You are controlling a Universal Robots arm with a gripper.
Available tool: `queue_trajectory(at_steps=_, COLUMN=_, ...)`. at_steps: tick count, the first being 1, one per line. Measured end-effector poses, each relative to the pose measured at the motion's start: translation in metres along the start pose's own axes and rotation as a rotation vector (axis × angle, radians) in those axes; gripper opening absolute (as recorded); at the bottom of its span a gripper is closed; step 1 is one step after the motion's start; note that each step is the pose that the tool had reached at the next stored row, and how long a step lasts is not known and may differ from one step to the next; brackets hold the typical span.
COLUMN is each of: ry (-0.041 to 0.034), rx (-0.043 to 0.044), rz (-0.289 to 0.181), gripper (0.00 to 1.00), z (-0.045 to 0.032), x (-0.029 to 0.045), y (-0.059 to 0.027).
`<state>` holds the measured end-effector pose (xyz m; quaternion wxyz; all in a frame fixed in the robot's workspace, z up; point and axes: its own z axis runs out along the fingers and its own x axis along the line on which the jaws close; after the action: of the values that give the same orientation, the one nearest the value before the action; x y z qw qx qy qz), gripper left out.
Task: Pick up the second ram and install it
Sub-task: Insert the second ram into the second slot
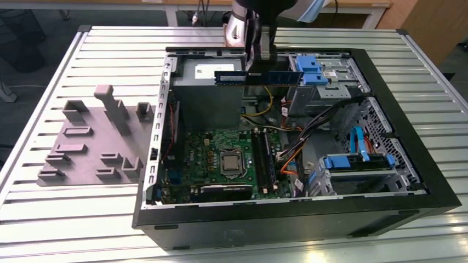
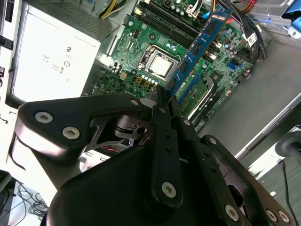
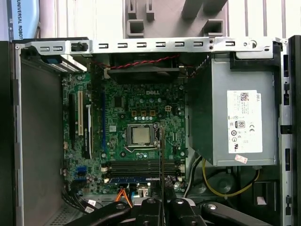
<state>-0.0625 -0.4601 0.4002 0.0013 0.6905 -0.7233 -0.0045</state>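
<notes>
My gripper (image 1: 260, 70) hangs over the open computer case (image 1: 409, 181), shut on the second ram (image 1: 257, 78). The dark-blue stick lies level above the motherboard side of the case, with a white sticker toward the exterior view's left. In the second wrist view the ram (image 2: 197, 47) runs out from between the fingertips of the gripper (image 2: 162, 100) over the green motherboard (image 2: 141, 42). The first wrist view shows the ram (image 3: 161, 155) edge-on as a thin dark line rising from the gripper (image 3: 161, 201), crossing the memory slots (image 3: 141, 167) beside the processor socket (image 3: 140, 135).
A grey fixture plate (image 1: 95, 142) with upright holders lies on the slatted table at the exterior view's left. Inside the case sit the power supply (image 3: 230, 117), loose cables (image 1: 307, 137) and drive cages with blue latches (image 1: 358, 163). The case walls ring the motherboard.
</notes>
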Motion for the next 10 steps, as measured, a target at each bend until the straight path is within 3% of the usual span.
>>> queue_trajectory(at_steps=10, ry=-0.0004, rx=0.0002, rz=0.032, gripper=0.14, z=0.0007, x=0.0000, y=0.0000)
